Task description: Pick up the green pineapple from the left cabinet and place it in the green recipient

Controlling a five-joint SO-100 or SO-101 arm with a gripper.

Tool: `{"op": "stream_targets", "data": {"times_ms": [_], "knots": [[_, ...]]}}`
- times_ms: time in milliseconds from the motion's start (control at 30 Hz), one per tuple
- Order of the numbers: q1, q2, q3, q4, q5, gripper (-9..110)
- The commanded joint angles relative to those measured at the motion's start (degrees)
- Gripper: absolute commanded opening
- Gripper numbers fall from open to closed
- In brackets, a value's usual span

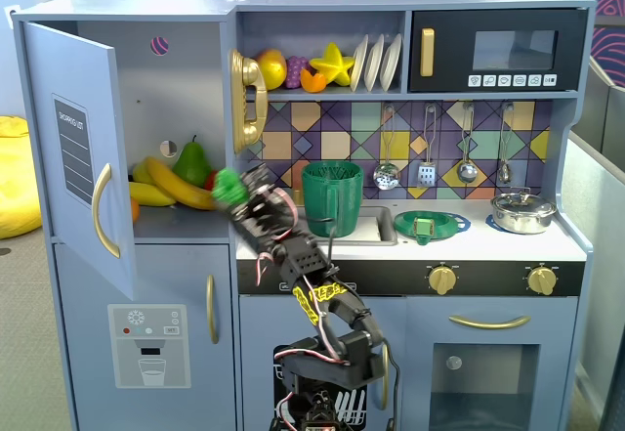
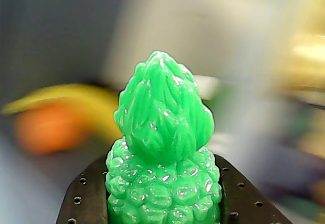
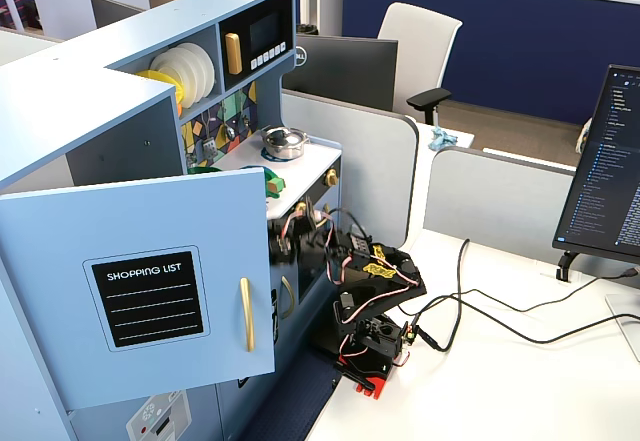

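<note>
My gripper [image 1: 234, 194] is shut on the green pineapple [image 1: 230, 187], a small bumpy all-green toy with a leaf tuft. In the wrist view the pineapple [image 2: 162, 158] stands upright between my two black fingers [image 2: 86, 198], filling the middle. I hold it in the air just outside the open left cabinet [image 1: 176, 138], at its right edge. The cabinet door [image 1: 78, 157] with the gold handle and grey list label is swung open. The green recipient [image 1: 332, 198], a tall ribbed dark-green cup with a handle, stands in the sink to the right of my gripper.
Bananas [image 1: 176, 185], a dark-green pear [image 1: 192, 162] and an orange fruit lie in the cabinet. A flat green strainer dish [image 1: 431, 225], a silver pot [image 1: 522, 212], a sink [image 1: 371, 226] and a gold toy phone [image 1: 249, 99] are nearby. The open door [image 3: 150, 281] hides the gripper in a fixed view.
</note>
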Motion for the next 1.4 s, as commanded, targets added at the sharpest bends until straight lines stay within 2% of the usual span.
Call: {"op": "stream_targets", "data": {"times_ms": [0,167,300,433,800,1167,1267,1367], "knots": [[11.2,-3.2,-11.6,1.8,4.8,0],[24.1,-13.7,-24.2,3.7,12.0,0],[30.1,-25.0,-35.0,3.5,17.5,0],[31.6,-34.9,-42.9,2.0,17.7,0],[34.2,-53.0,-51.1,-3.5,16.3,0],[37.7,-58.9,-51.9,-4.2,17.9,0],[38.1,-59.8,-52.0,-5.6,21.1,16],[38.1,-59.9,-51.2,-7.1,22.3,24]]}}
